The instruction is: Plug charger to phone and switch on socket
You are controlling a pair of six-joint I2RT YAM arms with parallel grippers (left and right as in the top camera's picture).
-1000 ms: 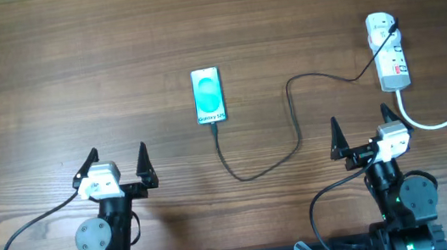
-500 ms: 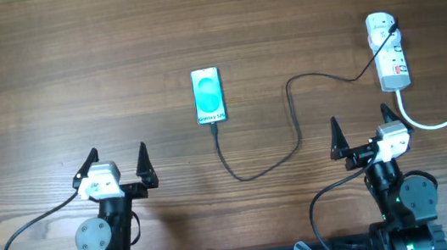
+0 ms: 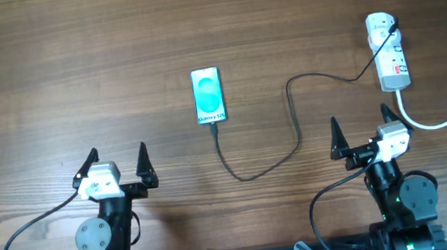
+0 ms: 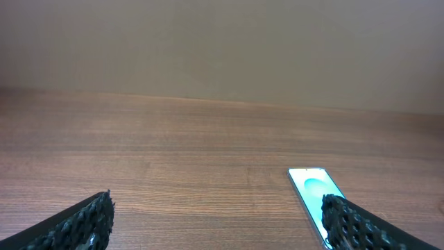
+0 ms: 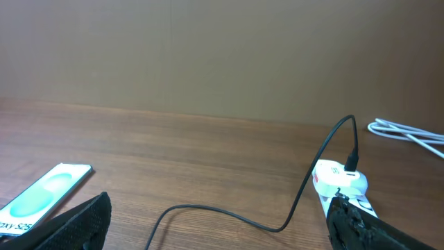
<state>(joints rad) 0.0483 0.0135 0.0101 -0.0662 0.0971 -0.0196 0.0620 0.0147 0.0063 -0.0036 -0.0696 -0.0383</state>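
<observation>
Twice courting trouble from here: pinching the thin black charger (image 3: 294, 116) far from its end and dragging the light phone (image 3: 208, 95), lying centrally with that end at its near edge, or pushing the white socket (image 3: 390, 62) at far right sideways instead of switching it on. Holding left tool (image 3: 118, 153) and right tool (image 3: 359, 117) wide and empty at the near edge. Working on smooth dark wood-grain table (image 3: 71, 67), facing a plain beige wall (image 4: 222, 42).

L gripper (image 3: 117, 155), R gripper (image 3: 359, 118): jaws wide. Phone (image 3: 208, 96) fwd-right of L fingers (image 3: 144, 160). Socket (image 3: 389, 62) fwd of R fingers (image 3: 336, 137), charger (image 3: 296, 125) btwn both.
</observation>
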